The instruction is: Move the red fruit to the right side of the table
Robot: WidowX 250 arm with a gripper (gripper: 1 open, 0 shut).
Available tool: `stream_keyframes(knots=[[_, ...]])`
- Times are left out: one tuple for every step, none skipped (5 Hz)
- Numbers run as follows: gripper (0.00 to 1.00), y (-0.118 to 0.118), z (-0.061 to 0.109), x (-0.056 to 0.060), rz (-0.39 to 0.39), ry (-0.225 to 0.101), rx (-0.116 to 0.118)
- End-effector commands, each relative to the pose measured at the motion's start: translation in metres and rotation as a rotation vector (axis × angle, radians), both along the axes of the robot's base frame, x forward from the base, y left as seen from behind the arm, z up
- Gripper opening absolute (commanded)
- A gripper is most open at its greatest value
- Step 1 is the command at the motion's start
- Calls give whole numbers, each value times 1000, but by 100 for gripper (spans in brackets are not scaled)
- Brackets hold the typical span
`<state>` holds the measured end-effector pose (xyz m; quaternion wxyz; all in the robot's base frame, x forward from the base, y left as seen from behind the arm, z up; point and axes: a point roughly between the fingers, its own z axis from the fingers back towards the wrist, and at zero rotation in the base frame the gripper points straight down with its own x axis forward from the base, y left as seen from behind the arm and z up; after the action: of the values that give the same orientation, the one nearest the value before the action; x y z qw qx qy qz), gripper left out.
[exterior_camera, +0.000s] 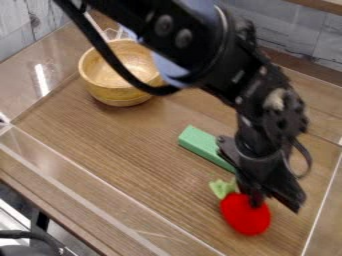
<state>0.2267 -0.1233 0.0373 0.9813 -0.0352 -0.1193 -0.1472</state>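
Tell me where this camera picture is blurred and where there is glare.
Camera view: the arm and gripper are smeared by motion blur; the red fruit has soft edges; the bowl and green block look sharper; pale glare lies on the table at upper left and along the acrylic walls.

A: Arm (201, 60) smeared with motion; its upper end runs off the top edge.

B: Gripper (251, 196) tips lost against the fruit (245, 214), jaws unreadable. Block (203, 145) partly behind the wrist.

A: Table (94, 140) cut off below.
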Motion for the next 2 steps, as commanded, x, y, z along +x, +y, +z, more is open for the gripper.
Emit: stream_keyframes(knots=[[0, -17, 7, -4, -1, -24, -1], [0, -12, 20, -5, -33, -48, 1]])
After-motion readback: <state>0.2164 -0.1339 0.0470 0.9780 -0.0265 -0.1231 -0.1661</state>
